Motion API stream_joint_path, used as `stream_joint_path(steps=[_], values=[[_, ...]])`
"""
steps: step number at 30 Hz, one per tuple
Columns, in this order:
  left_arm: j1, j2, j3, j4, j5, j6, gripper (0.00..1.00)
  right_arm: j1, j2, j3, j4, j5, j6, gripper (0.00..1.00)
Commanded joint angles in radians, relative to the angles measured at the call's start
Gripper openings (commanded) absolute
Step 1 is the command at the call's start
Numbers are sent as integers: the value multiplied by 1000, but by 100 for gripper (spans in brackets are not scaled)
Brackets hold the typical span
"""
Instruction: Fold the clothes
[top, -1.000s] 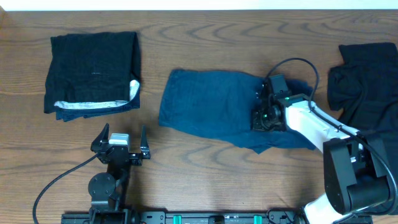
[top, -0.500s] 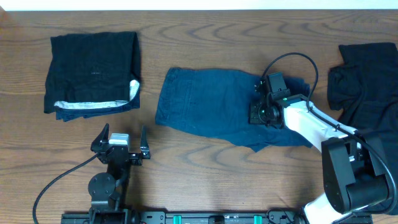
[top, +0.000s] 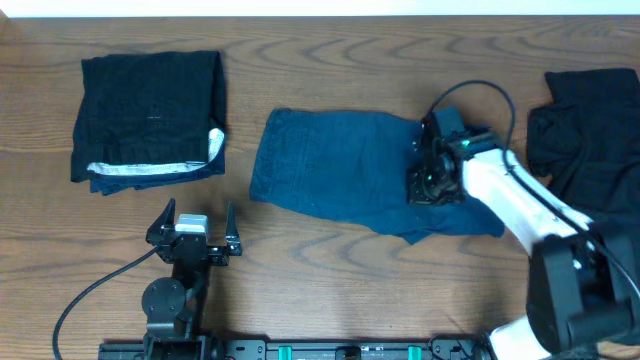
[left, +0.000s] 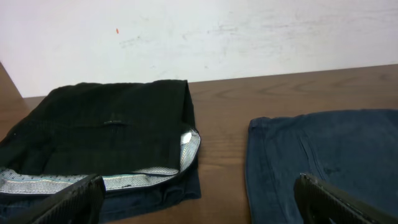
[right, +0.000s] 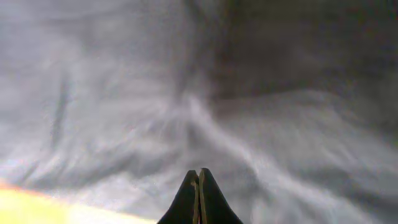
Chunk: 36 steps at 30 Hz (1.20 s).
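A dark blue garment lies spread flat in the middle of the table. It also shows in the left wrist view and fills the right wrist view. My right gripper is just above its wrinkled right part, fingers pressed together, with no cloth showing between them. My left gripper rests open and empty near the front left, apart from the garment.
A folded black garment with a pale patterned lining lies at the back left and shows in the left wrist view. A crumpled black garment lies at the right edge. A white wall stands behind the table.
The blue garment's left edge slid slightly left and its upper edge straightened. My right gripper shifted a little over the cloth's right part. The left arm has not moved.
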Motion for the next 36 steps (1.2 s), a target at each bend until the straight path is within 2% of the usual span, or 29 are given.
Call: stream_joint_path(steps=[1, 4, 7, 20, 30, 36], values=[[-4, -6, -16, -34, 21, 9, 98, -33, -70, 37, -69, 49, -8, 1], [-4, -6, -16, -34, 21, 9, 98, -47, -69, 23, -148, 109, 51, 1], [-4, -6, -16, -34, 21, 9, 98, -52, -69, -26, -153, 114, 54, 1], [-4, -6, -16, -34, 21, 9, 98, -53, -69, -213, 84, 114, 61, 1], [-4, -6, -16, -34, 21, 9, 98, -53, -69, -266, 112, 122, 72, 1], [-4, -6, -16, -34, 21, 9, 98, -53, -69, -327, 231, 122, 72, 1]])
